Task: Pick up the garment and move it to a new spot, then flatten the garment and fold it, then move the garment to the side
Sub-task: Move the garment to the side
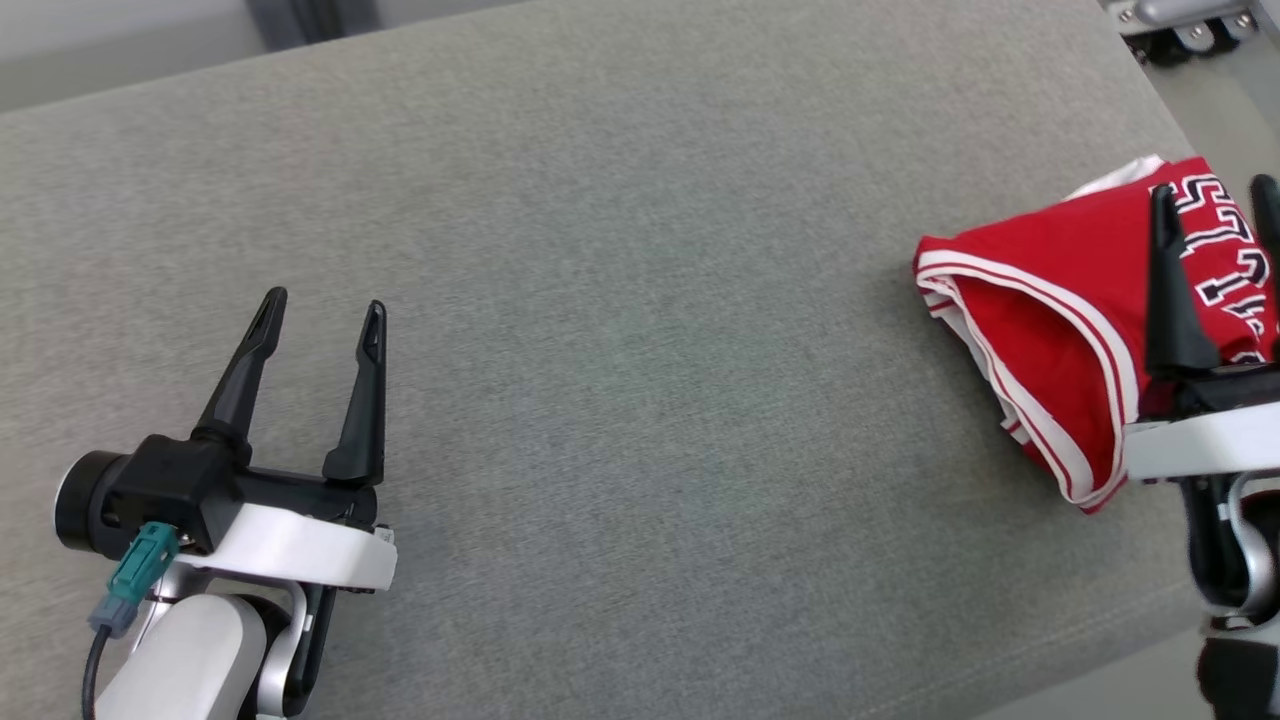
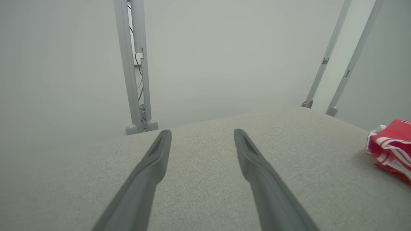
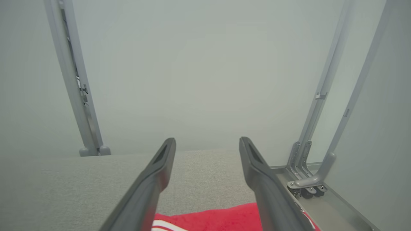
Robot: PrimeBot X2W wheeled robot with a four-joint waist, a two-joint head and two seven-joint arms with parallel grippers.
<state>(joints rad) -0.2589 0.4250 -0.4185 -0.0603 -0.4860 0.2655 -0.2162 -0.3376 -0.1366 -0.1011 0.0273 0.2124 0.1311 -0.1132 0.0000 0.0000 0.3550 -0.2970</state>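
**Head view.** Left pincer (image 1: 325, 300): fingers spread wide, nothing between them, over bare grey table (image 1: 600, 300). The red garment (image 1: 1030, 290) is well off to its right. Right pincer (image 1: 1212, 187): fingers apart, holding nothing. The garment lies beneath and just left of its fingers, doubled over with its white-trimmed edges stacked, close to the table's right edge.

**Left wrist view.** Left pincer (image 2: 202, 131) gapes over plain cloth. The garment (image 2: 391, 144) sits far right of its fingers.

**Right wrist view.** Right pincer (image 3: 207, 139) is open, with the garment (image 3: 218, 219) below the finger roots.

**Judgement.** The scene fits either a folded bundle already set aside or a heap waiting to be lifted. Any grasp here should catch all layers near the stacked trim, or the bundle will fall open.
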